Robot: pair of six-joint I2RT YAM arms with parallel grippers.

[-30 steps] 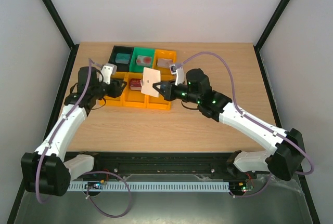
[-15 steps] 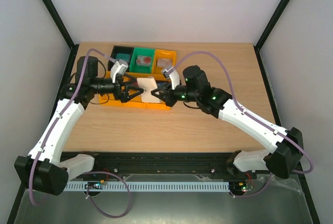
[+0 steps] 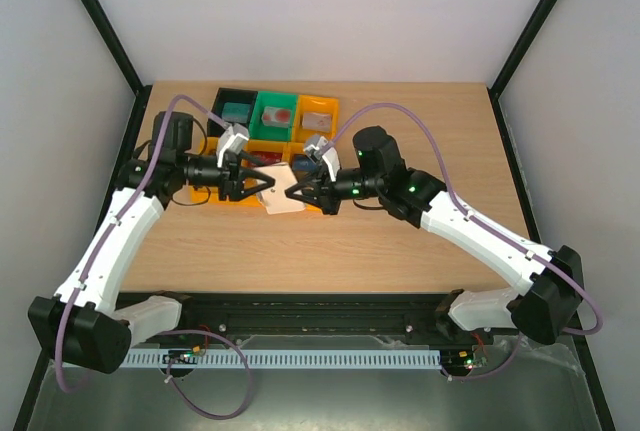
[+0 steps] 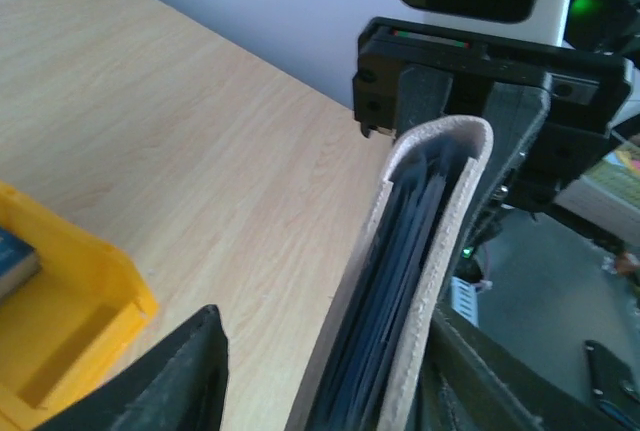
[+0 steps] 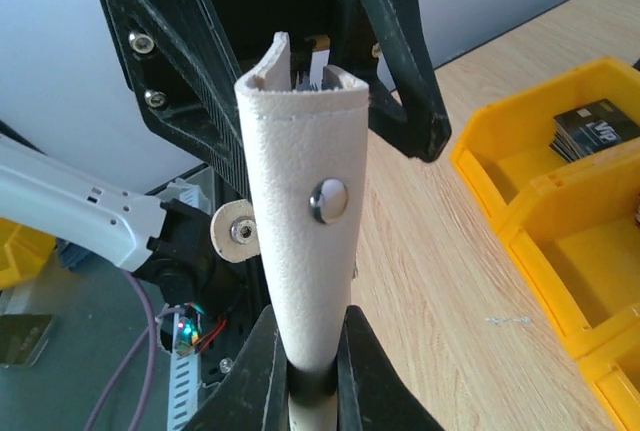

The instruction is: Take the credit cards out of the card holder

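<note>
Card holder (image 5: 305, 181) now sits tilted, at the near side of the bins (image 3: 278, 111), one end pinched tight in the right fingers (image 5: 258, 381). A second ago the left fingers (image 4: 185, 371) were back over the bins; they have since swung in and stand spread wide on either side of its open edge. Credit cards (image 4: 408, 246) show only as thin edges inside, so none is out yet. Below the fingers lies the wooden bench (image 3: 400, 251), enclosed by pale walls and black posts.

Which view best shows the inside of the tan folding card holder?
Left wrist: it looks into the open edge of the tan folding card holder, showing dark grey-blue layers inside. Right wrist shows only its beige outside and metal snap. Top external shows a small pale shape.
</note>
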